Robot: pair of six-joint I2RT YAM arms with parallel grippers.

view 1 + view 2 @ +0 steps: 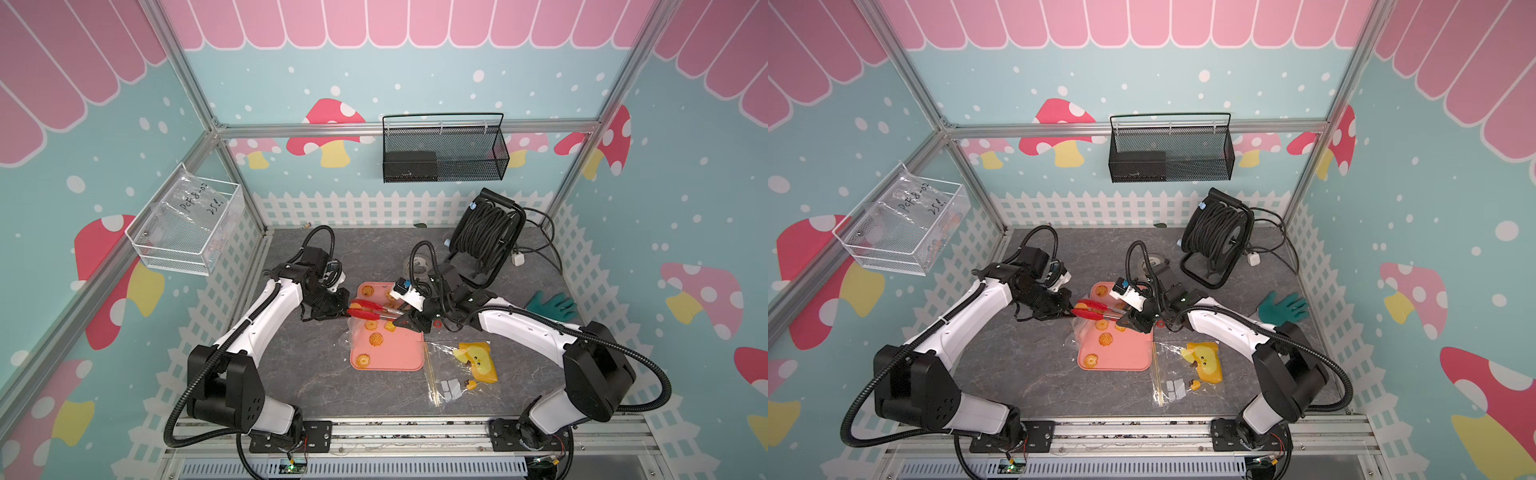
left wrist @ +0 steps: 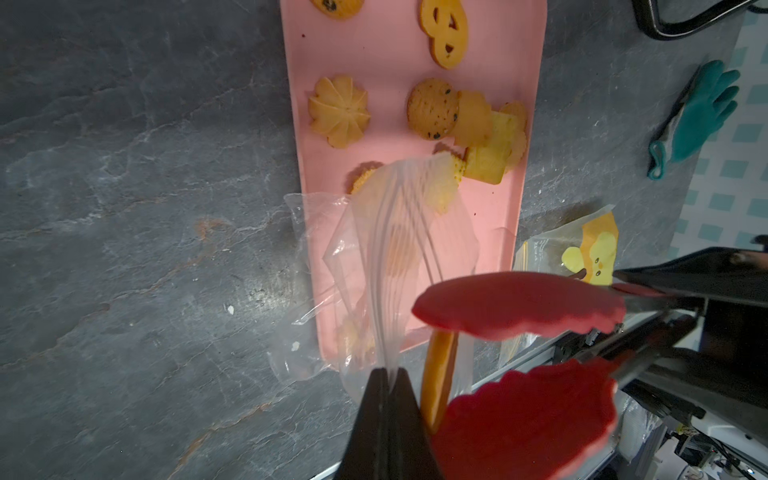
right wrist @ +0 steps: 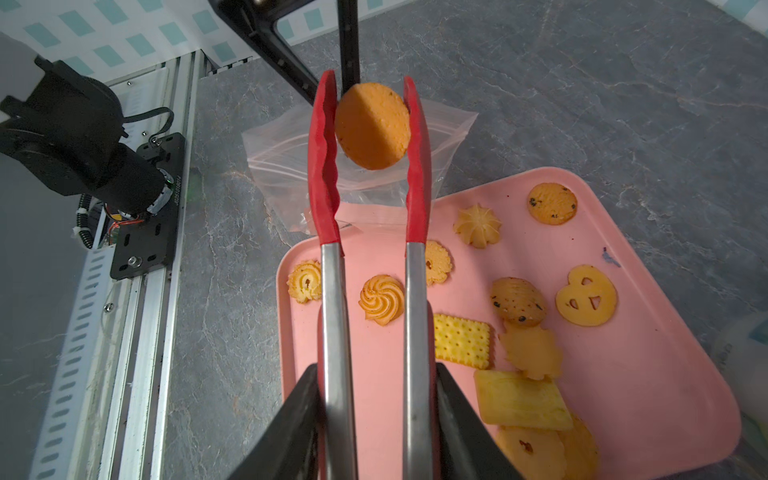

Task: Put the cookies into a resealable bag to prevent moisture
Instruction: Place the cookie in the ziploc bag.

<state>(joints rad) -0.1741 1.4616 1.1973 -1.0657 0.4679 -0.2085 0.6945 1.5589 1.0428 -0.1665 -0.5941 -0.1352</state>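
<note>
Left gripper (image 2: 388, 376): jaws pressed together on a thin fold of the bag (image 2: 395, 249), which it holds lifted.
Right gripper (image 3: 376, 374): jaws closed on the two steel arms of the tongs (image 3: 333, 266), near their back end.
Tongs: partly closed. The red tips press one round cookie (image 3: 372, 124) by its edges, and the arms are apart by the width of this cookie.
Held cookie: in the air, on edge, just at the bag. I cannot tell if it is already inside the mouth.
Bag: clear, at the tray (image 3: 644, 374) side near the left arm, partly over the tray rim and partly over the table (image 3: 582, 83).
Other cookies (image 3: 381, 298): loose on the pink tray, some alone, some piled by the middle of one long side. One shows through the plastic, but in or under the bag I cannot tell.
Glove (image 1: 552, 305): green, on the table beyond the right arm.
</note>
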